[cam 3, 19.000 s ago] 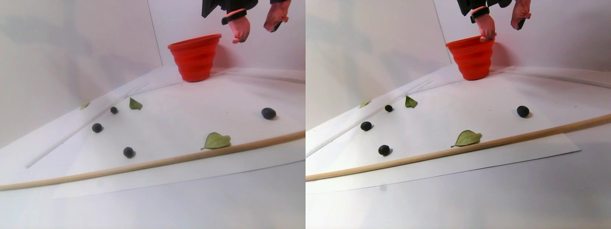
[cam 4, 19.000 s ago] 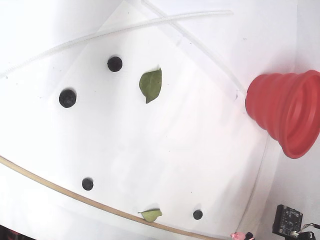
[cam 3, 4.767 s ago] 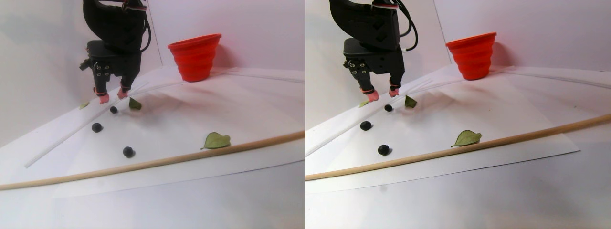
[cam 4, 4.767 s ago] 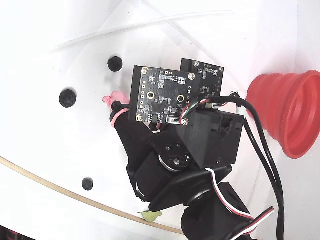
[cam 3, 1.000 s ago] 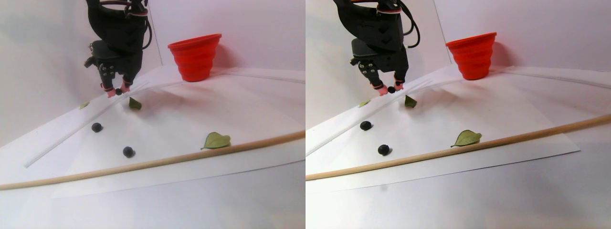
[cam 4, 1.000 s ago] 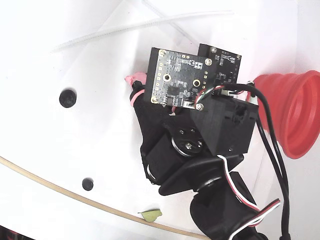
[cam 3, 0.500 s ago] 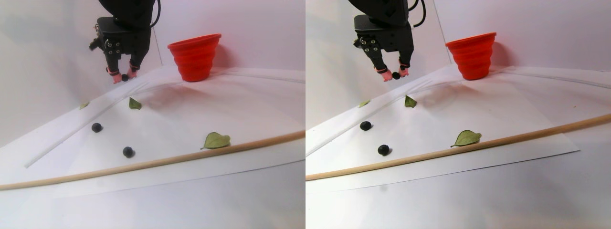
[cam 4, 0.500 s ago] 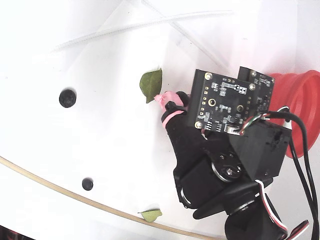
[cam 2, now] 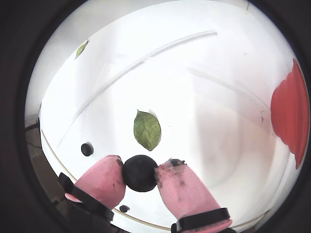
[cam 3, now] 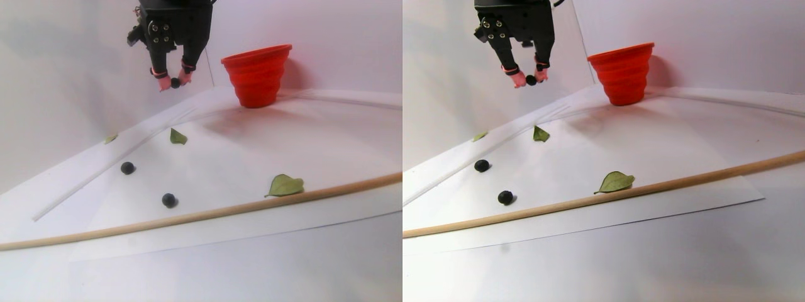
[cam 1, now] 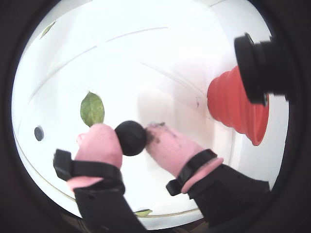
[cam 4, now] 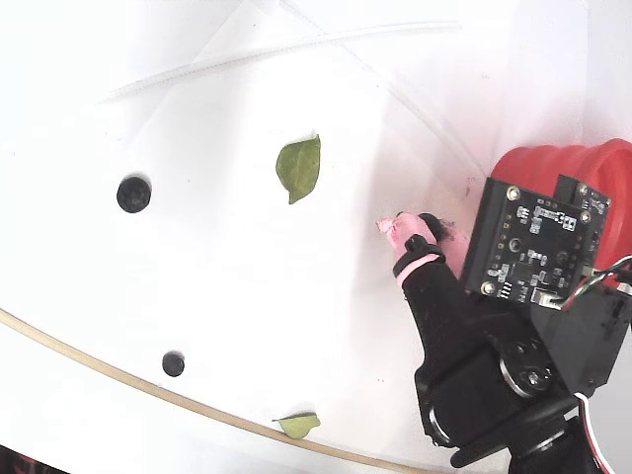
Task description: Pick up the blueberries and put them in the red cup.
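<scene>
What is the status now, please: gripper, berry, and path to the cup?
Gripper shut on one blueberry, lifted off the table. Red cup upright, to the gripper's right in the stereo pair view. Two blueberries on the sheet. Nothing in between.

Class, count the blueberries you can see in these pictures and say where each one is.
3: one blueberry pinched in the gripper, raised left of the cup; two on the paper. Any inside the cup are hidden.

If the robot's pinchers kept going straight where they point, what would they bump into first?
Probably just the white sheet below: the gripper points down, holding a blueberry. The red cup sits off to one side.
</scene>
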`<state>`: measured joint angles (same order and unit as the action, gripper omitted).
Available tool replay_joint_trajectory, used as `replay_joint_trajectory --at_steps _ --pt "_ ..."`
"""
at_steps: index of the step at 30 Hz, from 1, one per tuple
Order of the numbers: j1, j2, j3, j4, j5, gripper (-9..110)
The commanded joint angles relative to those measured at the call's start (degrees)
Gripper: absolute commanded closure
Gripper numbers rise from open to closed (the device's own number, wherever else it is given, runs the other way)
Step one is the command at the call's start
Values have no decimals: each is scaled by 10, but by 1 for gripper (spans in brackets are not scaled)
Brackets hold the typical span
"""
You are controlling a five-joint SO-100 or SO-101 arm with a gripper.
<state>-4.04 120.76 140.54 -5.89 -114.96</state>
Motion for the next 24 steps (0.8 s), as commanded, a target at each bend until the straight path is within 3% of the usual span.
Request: replay_joint_trajectory --at_steps 1,24 --pt "4 80 -3 18 -4 90" --pt "76 182 -32 113 -32 90"
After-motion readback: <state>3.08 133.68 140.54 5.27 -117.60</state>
